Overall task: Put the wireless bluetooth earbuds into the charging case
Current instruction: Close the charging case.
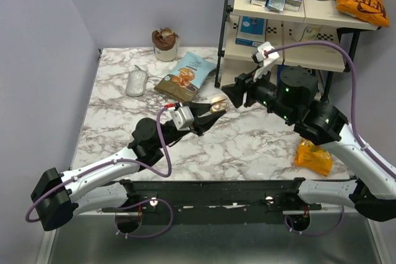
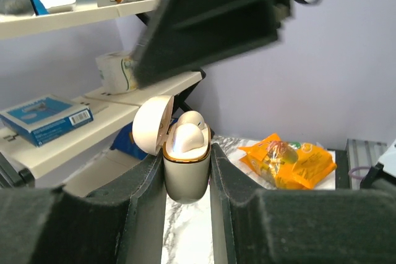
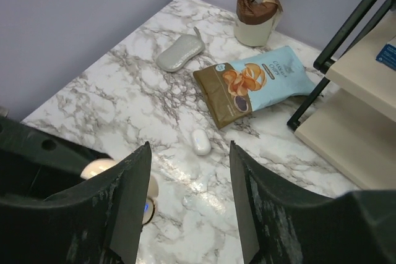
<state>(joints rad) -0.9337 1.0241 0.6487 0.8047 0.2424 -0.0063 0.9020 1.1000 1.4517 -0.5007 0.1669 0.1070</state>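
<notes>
My left gripper [image 1: 209, 113] [image 2: 184, 154] is shut on the white charging case [image 2: 185, 177], holding it upright above the table with its lid [image 2: 151, 125] swung open. Two whitish earbuds sit in the case's top. The case also shows in the top view [image 1: 217, 106] and behind my right wrist's left finger [image 3: 147, 204]. A small white oval object lies on the marble, below and between my right gripper's fingers. My right gripper [image 1: 237, 95] [image 3: 189, 150] is open and empty, hovering just right of and above the case.
A grey oval object [image 1: 137, 82] lies at the back left. A snack bag [image 1: 185, 76] and a cup [image 1: 165, 44] stand behind the grippers. An orange packet [image 1: 314, 156] lies at the right. A shelf rack [image 1: 291, 17] stands at the back right.
</notes>
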